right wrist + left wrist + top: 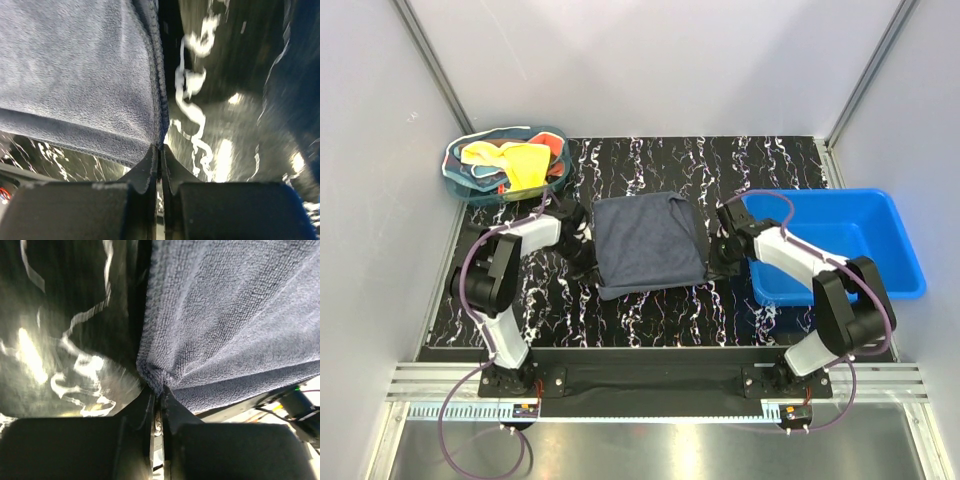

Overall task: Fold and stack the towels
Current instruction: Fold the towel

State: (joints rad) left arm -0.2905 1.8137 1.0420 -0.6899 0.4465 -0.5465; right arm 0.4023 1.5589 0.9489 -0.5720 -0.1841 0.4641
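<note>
A dark grey-blue towel (648, 243) lies on the black marbled table (650, 310) between my two arms. My left gripper (588, 248) is shut on its left edge; in the left wrist view the cloth (225, 315) bunches into the closed fingertips (159, 392). My right gripper (718, 255) is shut on its right edge; in the right wrist view the hemmed edge (90, 85) runs down into the closed tips (160, 147). More towels, yellow (515, 160) and orange-red (502, 186), lie in a heap in the teal basket (455, 175) at the back left.
A rigid blue plastic bin (845, 245) stands at the right, close behind my right arm. The teal mesh basket sits at the back left corner. White walls and metal posts enclose the table on three sides.
</note>
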